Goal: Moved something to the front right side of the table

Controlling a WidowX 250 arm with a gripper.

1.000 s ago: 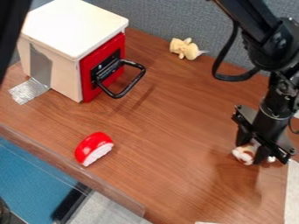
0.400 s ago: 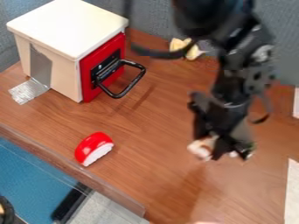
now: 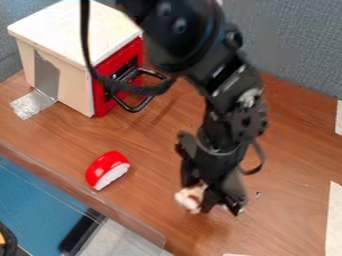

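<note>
Small white-and-brown thing in from bench's front edge, partly hidden, shape unclear; gripper closed round it. Red-and-white piece closer to front edge. Red-fronted box at back left corner, top and handle partly covered, contents hidden.

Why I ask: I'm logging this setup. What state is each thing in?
White-and-brown toy, gripped
Gripper, fingers closed on that toy
Red-and-white toy, resting on the table, not held
Toy oven, red door shut
Silver tape, stuck down
</note>
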